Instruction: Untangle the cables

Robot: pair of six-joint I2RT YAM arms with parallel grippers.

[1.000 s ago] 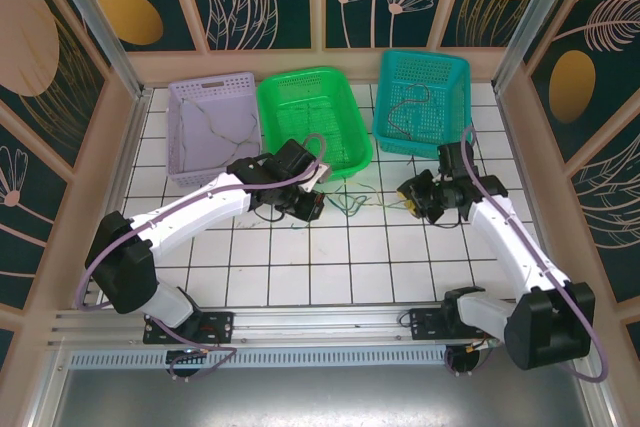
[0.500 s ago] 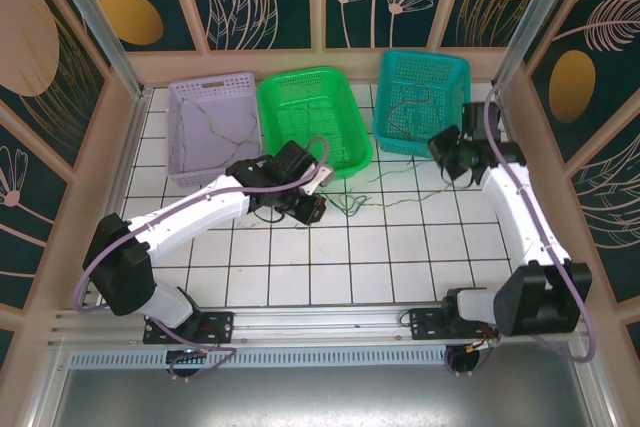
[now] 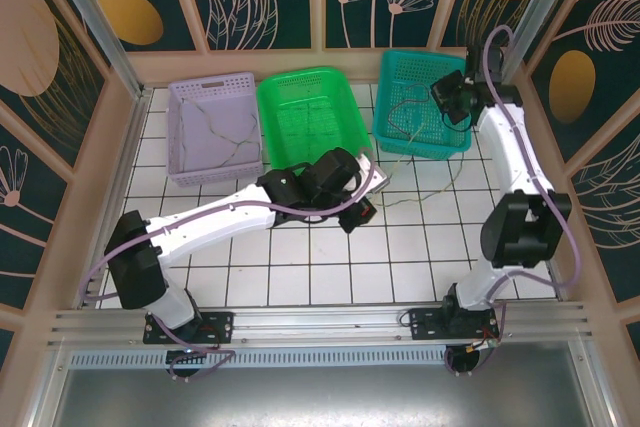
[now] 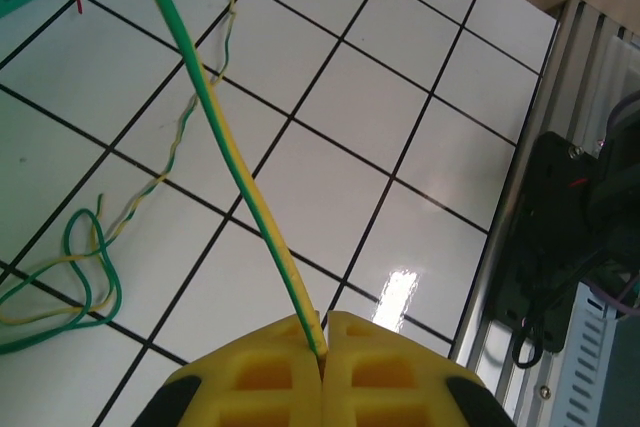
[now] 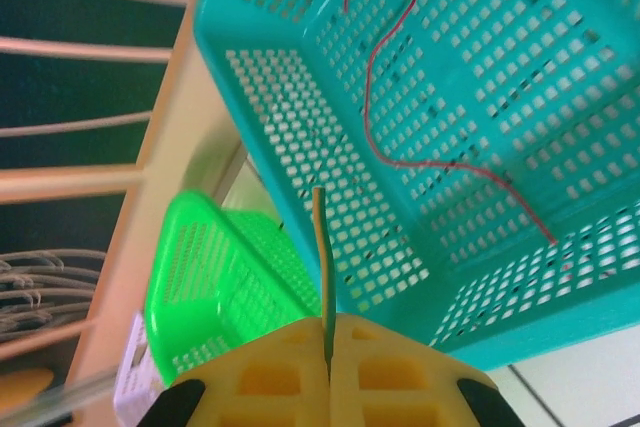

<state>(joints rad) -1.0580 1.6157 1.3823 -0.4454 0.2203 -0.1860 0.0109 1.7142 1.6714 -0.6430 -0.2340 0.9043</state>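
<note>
My left gripper (image 4: pixel 323 332) is shut on a green-and-yellow cable (image 4: pixel 230 147), which runs taut away from the jaws toward the teal basket's corner. A second thin green-yellow cable (image 4: pixel 80 282) lies looped on the tiles beside it. From above, the left gripper (image 3: pixel 362 209) hangs over mid-table. My right gripper (image 3: pixel 447 97) hangs over the teal basket (image 3: pixel 420 55). In its wrist view the right gripper (image 5: pixel 328 332) is shut on a short green-yellow cable end (image 5: pixel 320 247). A reddish-brown cable (image 5: pixel 420 162) lies inside the teal basket (image 5: pixel 560 77).
A green basket (image 3: pixel 305 117) and a purple basket (image 3: pixel 210 82) holding a pale cable (image 3: pixel 215 132) stand at the back. The teal basket (image 5: pixel 220 277) lies below the right gripper. The right arm's base (image 4: pixel 585 237) sits at the table's metal edge.
The right gripper has risen from the mid-right tiles to above the teal basket. The left gripper has moved right, from the green basket's front to mid-table. The tangle still lies on the tiles.
</note>
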